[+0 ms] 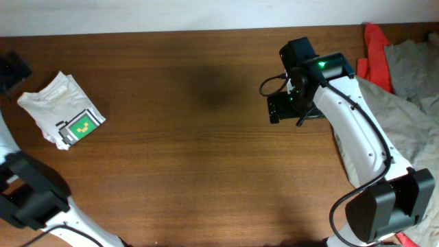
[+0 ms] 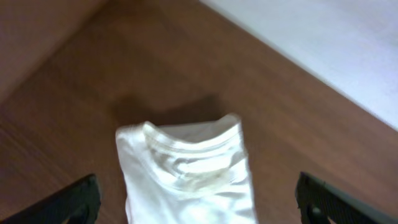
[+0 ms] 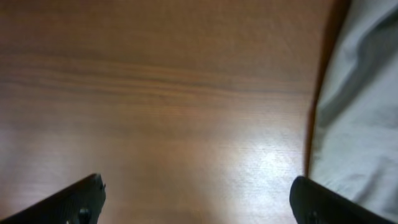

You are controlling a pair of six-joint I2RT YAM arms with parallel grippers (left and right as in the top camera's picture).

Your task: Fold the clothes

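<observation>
A folded white T-shirt (image 1: 60,110) with a green printed patch lies at the table's far left. In the left wrist view its collar end (image 2: 186,168) lies between my wide-open fingers. My left gripper (image 2: 196,202) is open and empty above it; in the overhead view only its dark tip (image 1: 14,72) shows at the left edge. My right gripper (image 1: 285,106) is open and empty over bare wood at the upper right; its fingers show in the right wrist view (image 3: 199,202). A pile of grey clothes (image 1: 405,103) lies at the right, also in the right wrist view (image 3: 360,112).
A red garment (image 1: 374,55) lies at the back right under the grey cloth. The wooden table (image 1: 192,151) stretches between the two arms. A pale wall runs along the table's far edge (image 2: 323,43).
</observation>
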